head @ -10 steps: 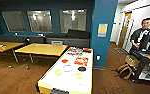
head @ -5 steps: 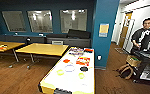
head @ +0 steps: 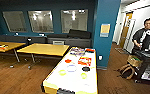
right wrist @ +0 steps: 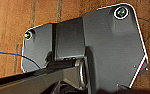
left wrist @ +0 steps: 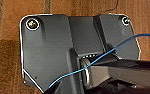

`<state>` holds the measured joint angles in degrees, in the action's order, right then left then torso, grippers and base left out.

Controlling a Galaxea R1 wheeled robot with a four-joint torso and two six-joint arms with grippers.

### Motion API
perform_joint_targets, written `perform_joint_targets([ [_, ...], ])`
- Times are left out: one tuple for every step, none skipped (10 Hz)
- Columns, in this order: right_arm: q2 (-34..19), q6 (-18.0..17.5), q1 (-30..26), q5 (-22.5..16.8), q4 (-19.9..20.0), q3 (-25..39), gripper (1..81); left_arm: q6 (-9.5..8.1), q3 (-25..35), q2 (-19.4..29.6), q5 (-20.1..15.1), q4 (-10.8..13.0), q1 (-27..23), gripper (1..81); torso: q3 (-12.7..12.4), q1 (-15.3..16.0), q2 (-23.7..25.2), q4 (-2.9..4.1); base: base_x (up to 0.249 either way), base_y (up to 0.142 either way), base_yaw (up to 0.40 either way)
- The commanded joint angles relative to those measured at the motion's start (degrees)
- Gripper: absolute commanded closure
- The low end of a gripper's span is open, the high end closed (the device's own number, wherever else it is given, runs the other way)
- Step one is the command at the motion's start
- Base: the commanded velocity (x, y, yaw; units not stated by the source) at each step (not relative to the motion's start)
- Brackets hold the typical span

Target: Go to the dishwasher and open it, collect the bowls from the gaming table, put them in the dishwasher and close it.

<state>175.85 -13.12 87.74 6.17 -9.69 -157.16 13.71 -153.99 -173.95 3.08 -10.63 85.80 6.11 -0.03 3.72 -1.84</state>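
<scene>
Compared w/ the frame half a sec earlier, the whole head view had shifted a bit, so the camera moved w/ the robot; the gaming table (head: 73,75) sat slightly further right in frame, nothing on it looked displaced. It ran from bottom centre up toward the middle of the frame, glossy white top, yellow rim. On it: a red bowl (head: 68,60) mid-table toward the left edge, a black bowl (head: 85,69) to the right of centre, a yellow-green bowl (head: 62,72) lower left and another yellow-green bowl (head: 83,75) lower right, all apart from each other. A flat purple ring (head: 71,68) lay between them. Further up the top sat a red-orange packet (head: 84,61) and some mixed items, too blurred to tell. Yellow-topped tables (head: 43,49) stood at left on the wood floor (head: 18,77), dark sofa (head: 71,41) behind along the blue wall. A person (head: 144,33) stood at the right edge by a cart (head: 147,62). Both wrist views looked down on wood floor past the robot's dark plate; a blue cable (left wrist: 98,58) crossed the left one. Grippers' fingers: can't tell, either arm.
</scene>
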Motion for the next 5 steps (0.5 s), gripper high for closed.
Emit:
perform_joint_targets([
  [0.0, 0.1, -2.8, -2.6, -0.2, 0.0, 1.0, 0.26, 0.3, -0.2, -3.3, -0.4, -2.5, 1.0, 0.0, 0.0, 0.0, 0.00, 0.000, 0.078, 0.000],
  [0.0, 0.1, -2.8, -2.6, -0.2, 0.0, 1.0, 0.26, 0.3, -0.2, -3.3, -0.4, -2.4, 1.0, 0.0, 0.0, 0.0, 0.00, 0.000, 0.093, 0.000],
  [0.0, 0.1, -2.8, -2.6, -0.2, 0.0, 1.0, 0.26, 0.3, -0.2, -3.3, -0.4, -2.4, 1.0, 0.0, 0.0, 0.0, 0.00, 0.000, 0.105, 0.000],
  [0.0, 0.1, -2.8, -2.6, -0.2, 0.0, 1.0, 0.26, 0.3, -0.2, -3.3, -0.4, -2.4, 1.0, 0.0, 0.0, 0.0, 0.00, 0.000, 0.111, 0.000],
  [0.0, 0.1, -2.8, -2.5, -0.2, 0.0, 1.0, 0.26, 0.3, -0.2, -3.3, -0.4, -2.4, 1.0, 0.0, 0.0, 0.0, 0.00, 0.000, 0.120, 0.000],
])
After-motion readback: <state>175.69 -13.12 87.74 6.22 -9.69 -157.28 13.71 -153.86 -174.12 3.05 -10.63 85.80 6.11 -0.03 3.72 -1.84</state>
